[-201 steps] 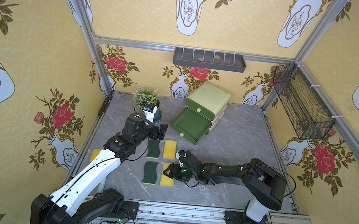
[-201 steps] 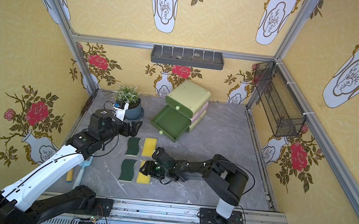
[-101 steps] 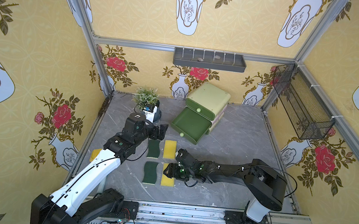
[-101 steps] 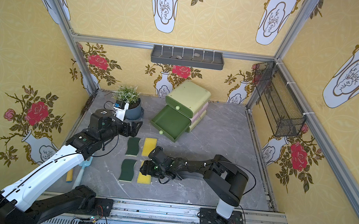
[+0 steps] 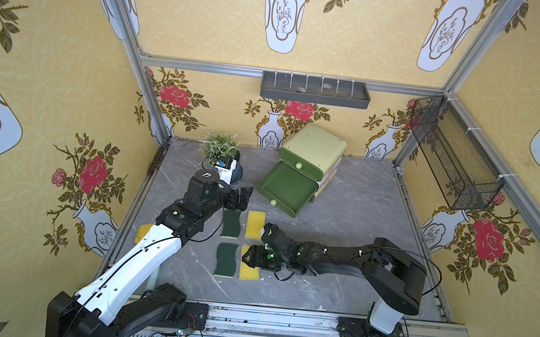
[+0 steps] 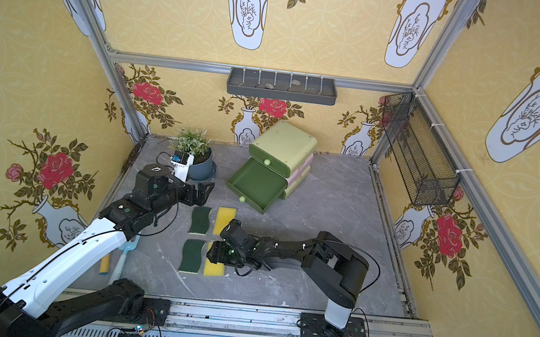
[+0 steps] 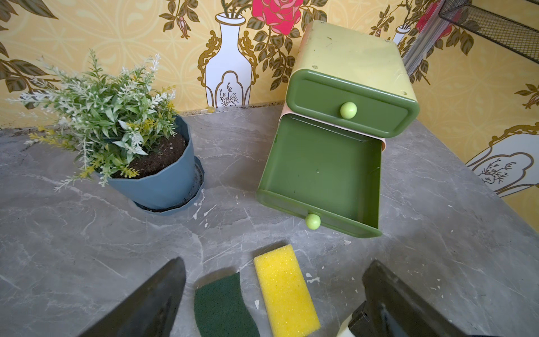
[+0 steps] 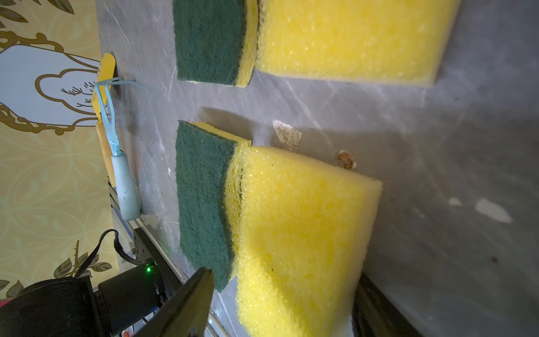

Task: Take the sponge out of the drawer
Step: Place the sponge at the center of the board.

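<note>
The dark green drawer stands pulled out of the cabinet, and nothing shows inside it. Several sponges lie on the table in front of it. At the far side are one green side up and one yellow side up. At the near side are a green one and a yellow sponge touching it. My right gripper is open, low over that near yellow sponge, one finger each side. My left gripper hangs wide open above the far pair, holding nothing.
A potted plant stands at the back left beside the left arm. A pale blue hand fork and a yellow-handled tool lie along the left table edge. A wire basket hangs on the right wall and a grey shelf on the back wall.
My right gripper has slid left along the near yellow sponge and its jaws stand a little wider. That sponge has shifted slightly left too; the other sponges, drawer and left arm have not moved.
</note>
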Robot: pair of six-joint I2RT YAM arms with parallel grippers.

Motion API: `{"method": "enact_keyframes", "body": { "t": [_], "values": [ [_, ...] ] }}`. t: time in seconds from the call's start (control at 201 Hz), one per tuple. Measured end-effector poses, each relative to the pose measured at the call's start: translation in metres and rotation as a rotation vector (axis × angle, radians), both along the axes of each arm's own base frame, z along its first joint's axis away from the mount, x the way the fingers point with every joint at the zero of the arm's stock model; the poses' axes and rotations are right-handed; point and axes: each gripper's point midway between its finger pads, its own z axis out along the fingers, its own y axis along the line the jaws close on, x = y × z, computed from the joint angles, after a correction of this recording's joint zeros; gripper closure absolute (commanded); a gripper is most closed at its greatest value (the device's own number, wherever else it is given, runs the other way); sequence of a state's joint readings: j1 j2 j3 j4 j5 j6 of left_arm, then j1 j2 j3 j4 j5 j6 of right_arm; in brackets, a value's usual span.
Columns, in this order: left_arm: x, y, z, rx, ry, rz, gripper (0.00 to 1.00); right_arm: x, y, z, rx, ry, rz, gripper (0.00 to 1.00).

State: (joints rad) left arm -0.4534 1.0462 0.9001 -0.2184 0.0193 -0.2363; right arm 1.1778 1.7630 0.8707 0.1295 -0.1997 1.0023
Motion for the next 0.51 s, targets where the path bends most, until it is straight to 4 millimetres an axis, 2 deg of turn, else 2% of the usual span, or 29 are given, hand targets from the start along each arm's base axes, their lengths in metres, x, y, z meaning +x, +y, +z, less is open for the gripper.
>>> {"method": "enact_keyframes", "body": {
  "t": [0.353, 0.508],
  "values": [
    [0.0, 0.0, -0.001, 0.002, 0.004, -0.001, 0.0, -0.001, -0.011, -0.001, -0.013, 0.0, -0.032, 0.24],
    [0.001, -0.001, -0.002, 0.003, 0.007, -0.001, 0.0, 0.0, -0.019, 0.003, -0.032, -0.009, -0.044, 0.21]
  ]
}}
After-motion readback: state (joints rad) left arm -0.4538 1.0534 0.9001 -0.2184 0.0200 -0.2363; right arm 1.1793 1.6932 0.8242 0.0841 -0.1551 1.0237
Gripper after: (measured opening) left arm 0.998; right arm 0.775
